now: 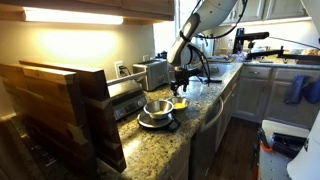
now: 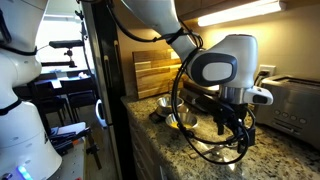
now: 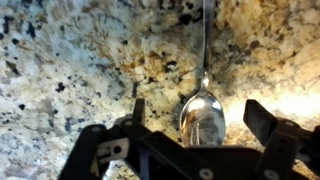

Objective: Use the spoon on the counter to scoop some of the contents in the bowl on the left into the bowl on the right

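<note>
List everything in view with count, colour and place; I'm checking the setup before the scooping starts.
counter: one, speckled tan-and-brown granite, running along the wall
spoon: one, silver, lying on the counter under the hand
metal bowl: one, silver, on the counter near the wooden boards
bowl with yellow food in it: one, silver, beside the metal bowl on the arm's side
wooden boards: at least two, brown, standing at the counter's near end
toaster: one, silver, against the wall behind the bowls
arm: one, white, reaching down over the counter
hand: one, black, open, above the spoon with a finger on either side of its bowl end
</note>
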You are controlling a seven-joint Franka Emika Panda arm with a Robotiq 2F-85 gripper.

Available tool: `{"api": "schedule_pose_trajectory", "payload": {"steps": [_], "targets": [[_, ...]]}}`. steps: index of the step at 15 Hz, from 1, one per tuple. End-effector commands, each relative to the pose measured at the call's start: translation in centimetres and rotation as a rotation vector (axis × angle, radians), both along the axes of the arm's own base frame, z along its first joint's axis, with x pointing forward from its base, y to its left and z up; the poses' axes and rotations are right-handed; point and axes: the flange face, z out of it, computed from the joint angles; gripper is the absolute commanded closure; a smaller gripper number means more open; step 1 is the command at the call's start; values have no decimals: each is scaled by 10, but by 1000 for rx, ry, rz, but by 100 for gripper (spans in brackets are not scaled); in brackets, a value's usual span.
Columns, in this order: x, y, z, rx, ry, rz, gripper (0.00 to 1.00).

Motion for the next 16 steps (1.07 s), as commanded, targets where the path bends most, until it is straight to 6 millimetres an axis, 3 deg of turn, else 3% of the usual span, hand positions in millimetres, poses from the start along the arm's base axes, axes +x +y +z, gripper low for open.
{"api": "schedule_pose_trajectory", "payload": {"steps": [1,16], "targets": [[-25,7,10,-7,-23,-26,0],[-43,7,-7,40,4,-59,0]]}}
